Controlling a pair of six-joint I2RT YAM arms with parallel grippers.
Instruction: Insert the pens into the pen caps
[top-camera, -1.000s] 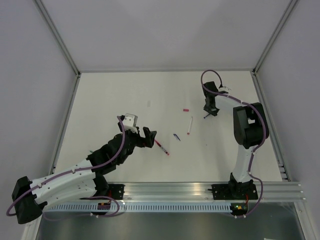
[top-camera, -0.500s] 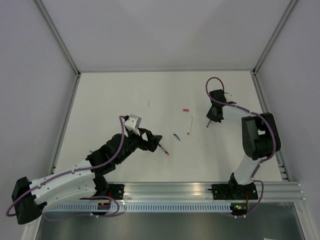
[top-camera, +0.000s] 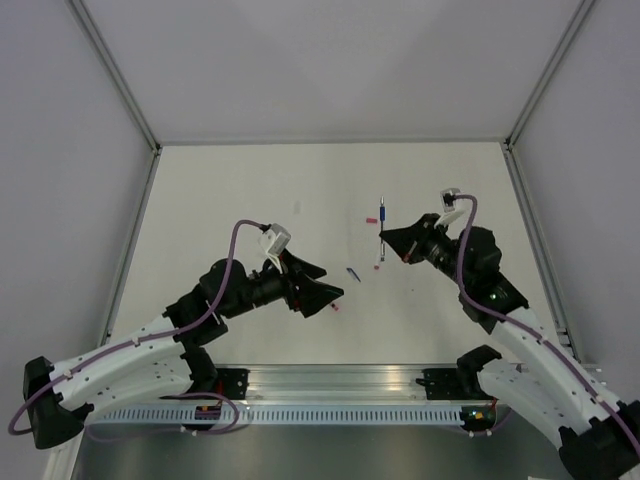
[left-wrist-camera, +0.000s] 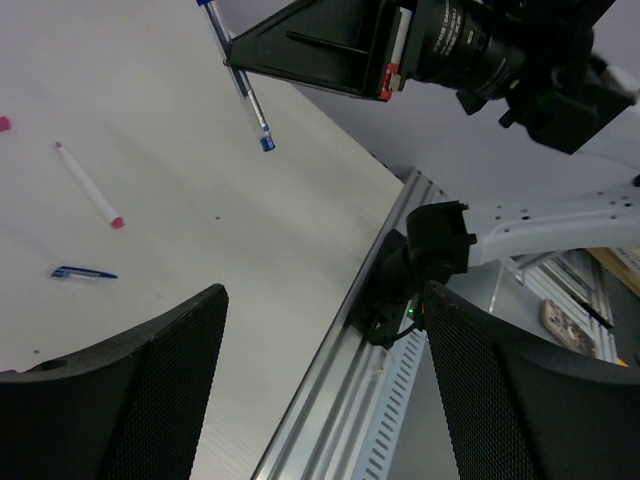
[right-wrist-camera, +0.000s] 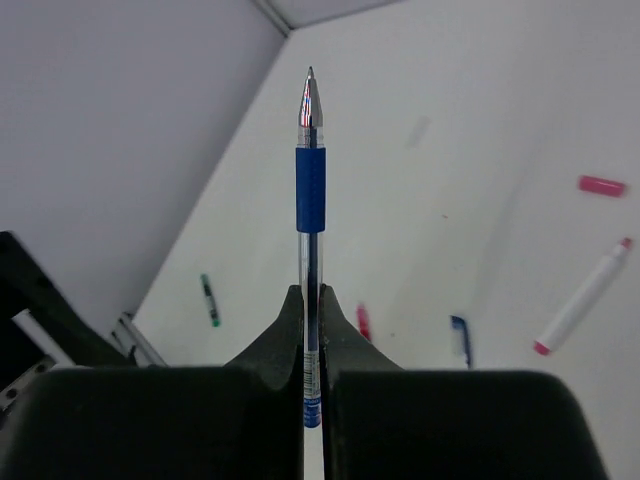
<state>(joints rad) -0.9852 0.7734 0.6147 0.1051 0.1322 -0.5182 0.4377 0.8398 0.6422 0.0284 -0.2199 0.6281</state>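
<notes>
Change: right end effector is clamping the clear-barrelled blue-grip pen, now raised off the white surface, just right of the small dark blue cap | left end effector is hovering left of that cap, jaws spread | Meaning: capping is becoming possible.

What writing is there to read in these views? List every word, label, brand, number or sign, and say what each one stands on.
None: no word, number, brand or sign is legible in any view.
On the blue pen: clear barrel, no print that can be read.
On the white pen: too small to show any marking.
</notes>
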